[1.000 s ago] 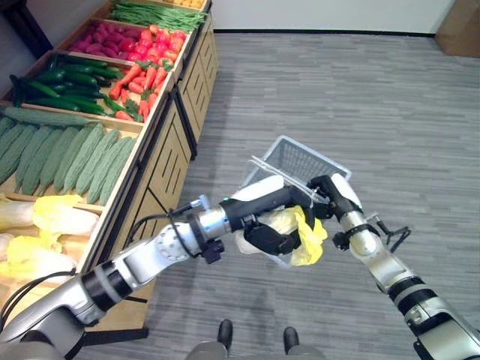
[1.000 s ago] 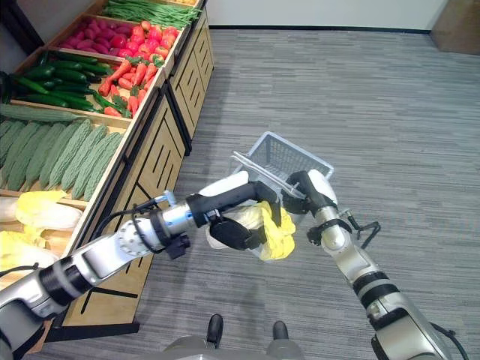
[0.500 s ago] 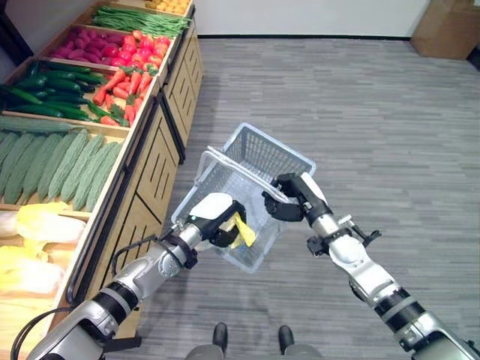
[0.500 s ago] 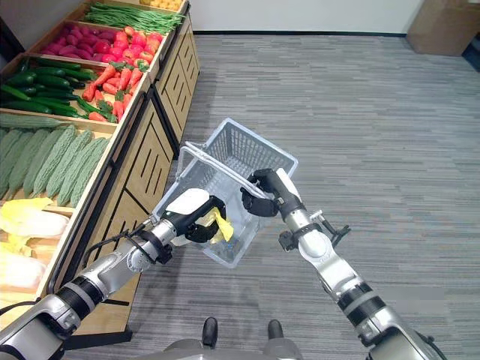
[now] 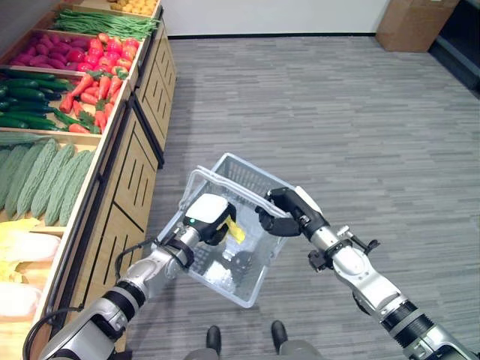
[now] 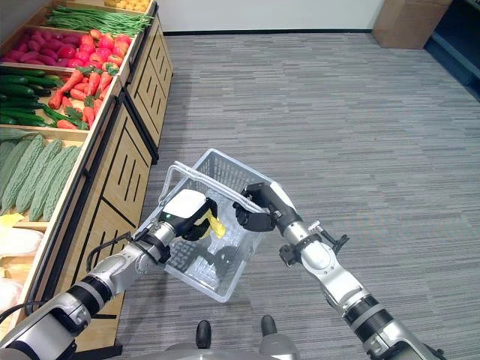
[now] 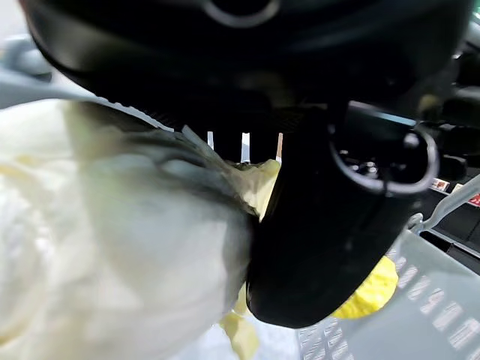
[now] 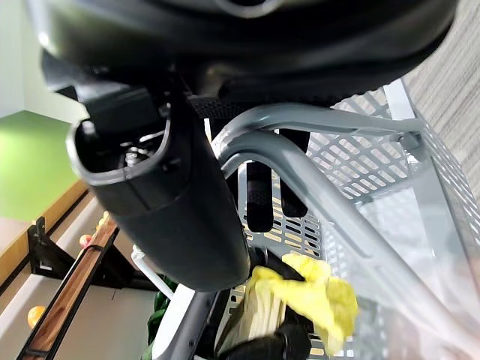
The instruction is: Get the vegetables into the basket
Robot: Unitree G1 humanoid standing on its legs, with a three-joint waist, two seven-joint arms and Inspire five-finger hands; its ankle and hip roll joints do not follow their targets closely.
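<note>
Basket held off the floor beside the produce shelf, cabbage inside it.

The right hand (image 5: 283, 212) has its fingers curled round the handles of the basket (image 5: 247, 279). Inside the basket, the left hand (image 5: 211, 221) grips a pale yellow cabbage (image 7: 105, 247). The shelf (image 5: 112, 150) holds cucumbers, carrots (image 5: 86, 90) and gourds; grey carpet floor (image 5: 337, 112) spreads beyond the basket.

Grey basket (image 5: 251, 177) at centre, gripped at its 3 o'clock handle by right hand (image 5: 289, 212). Left hand (image 5: 210, 219) inside at 9 o'clock, curled round yellow-leafed cabbage (image 5: 234, 229). Vegetable shelves (image 5: 71, 97) toward 10 o'clock.
</note>
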